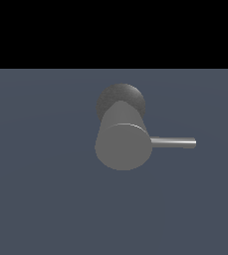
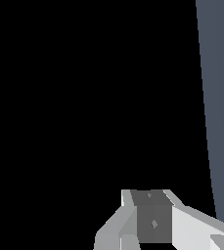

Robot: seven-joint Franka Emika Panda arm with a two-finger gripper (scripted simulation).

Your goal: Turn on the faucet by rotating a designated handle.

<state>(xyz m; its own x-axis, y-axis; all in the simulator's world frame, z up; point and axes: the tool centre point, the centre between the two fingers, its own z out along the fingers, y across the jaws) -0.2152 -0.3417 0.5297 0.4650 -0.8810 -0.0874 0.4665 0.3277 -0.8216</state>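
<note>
Faucet (image 1: 121, 142) on floor — handle (image 1: 174, 143) juts toward exterior view's right; gripper (image 2: 150, 234) partly visible, jaw state unclear.

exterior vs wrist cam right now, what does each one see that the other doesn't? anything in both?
Exterior only: the faucet, a thick grey cylinder seen end-on over a darker rounded base, with the handle, a thin shiny rod, sticking out toward the exterior view's right. No part of the robot appears there.

Wrist only: part of the white gripper at the frame edge, against mostly black background. Whether the jaws are open or shut cannot be told.

Both: the plain blue-grey floor, seen as a narrow strip in the wrist view.
</note>
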